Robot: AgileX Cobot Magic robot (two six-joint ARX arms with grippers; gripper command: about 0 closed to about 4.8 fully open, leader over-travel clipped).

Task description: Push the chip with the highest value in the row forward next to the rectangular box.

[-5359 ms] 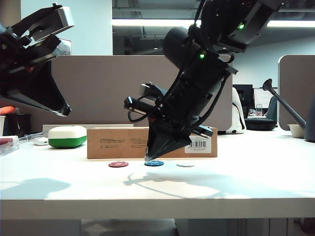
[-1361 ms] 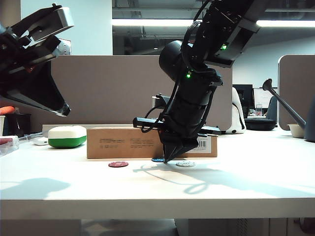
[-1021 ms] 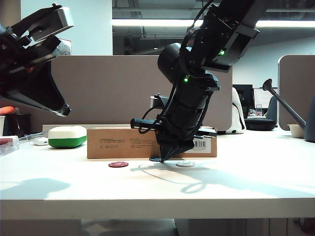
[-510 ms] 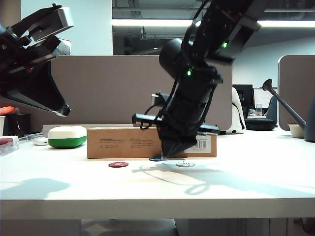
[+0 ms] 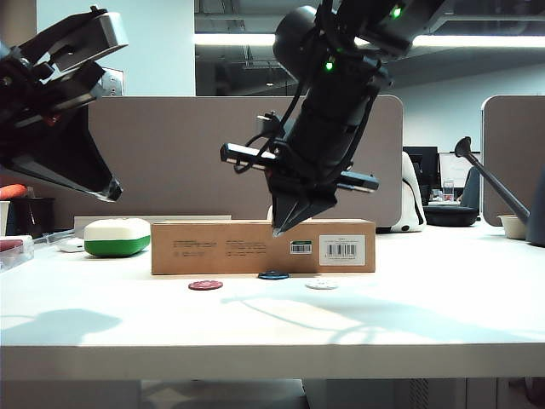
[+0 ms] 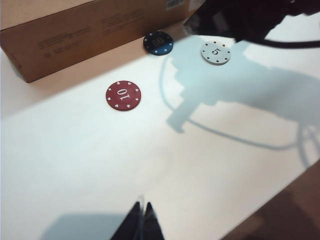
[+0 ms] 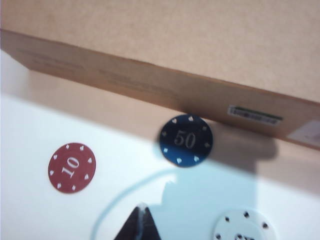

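Observation:
The blue chip (image 5: 273,275) marked 50 (image 7: 186,140) (image 6: 158,43) lies flat right against the front face of the rectangular box (image 5: 213,247) (image 7: 165,55) (image 6: 65,25). A red chip marked 10 (image 5: 205,285) (image 7: 72,167) (image 6: 123,95) and a white chip marked 5 (image 5: 321,284) (image 6: 216,53) (image 7: 243,227) lie nearer the front. My right gripper (image 5: 278,230) (image 7: 141,209) is shut and empty, raised in the air above the blue chip. My left gripper (image 5: 111,192) (image 6: 142,207) hangs shut and empty, high at the left of the exterior view.
A white-and-green rounded case (image 5: 117,236) sits left of the box. A grey partition (image 5: 170,153) stands behind the table. A dark watering can spout (image 5: 494,183) and a white bowl (image 5: 514,226) are at the far right.
My right gripper pushed the blue chip back from the row to the box, then lifted off the table to box-top height. The left arm stayed still.

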